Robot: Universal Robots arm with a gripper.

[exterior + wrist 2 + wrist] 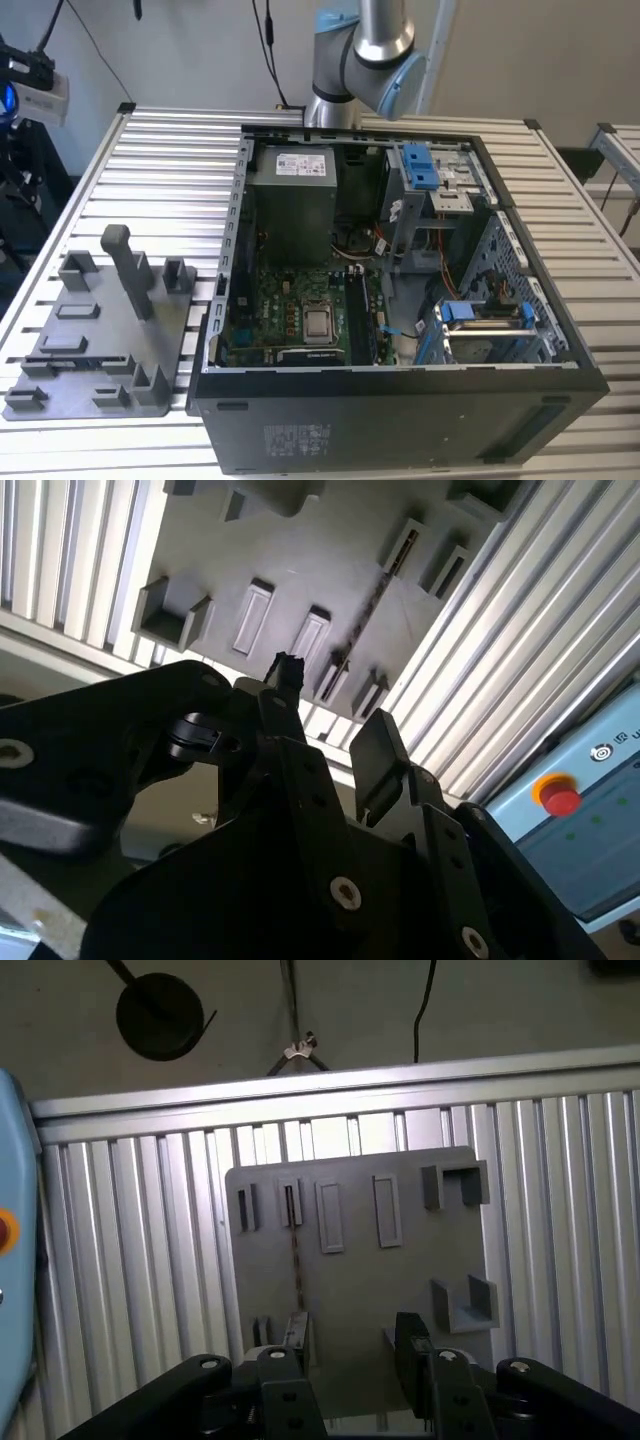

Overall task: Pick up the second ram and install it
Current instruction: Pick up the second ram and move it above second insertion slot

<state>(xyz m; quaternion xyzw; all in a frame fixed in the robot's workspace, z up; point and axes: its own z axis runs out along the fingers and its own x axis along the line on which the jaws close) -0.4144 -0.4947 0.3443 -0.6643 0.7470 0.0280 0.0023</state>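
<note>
The second ram (295, 1250) stands on edge in a slot of the grey tray (400, 1290), showing as a thin dark strip. In the second wrist view the same strip (375, 595) crosses the tray (300, 550). My gripper (345, 1350) hangs well above the tray, open, with nothing between its black fingers (411, 1338). The second wrist view also shows the gripper (330, 710) with its jaws apart over the tray's edge. In the exterior view the tray (100, 350) lies at the exterior view's left of the open computer case (400, 420).
The tray carries several grey plastic blocks and a tall post (125, 265). The ribbed aluminium table (170, 160) surrounds it. A light blue box with a red button (560, 798) sits past the table's edge. Inside the case are the motherboard (300, 310) and blue drive brackets (420, 165).
</note>
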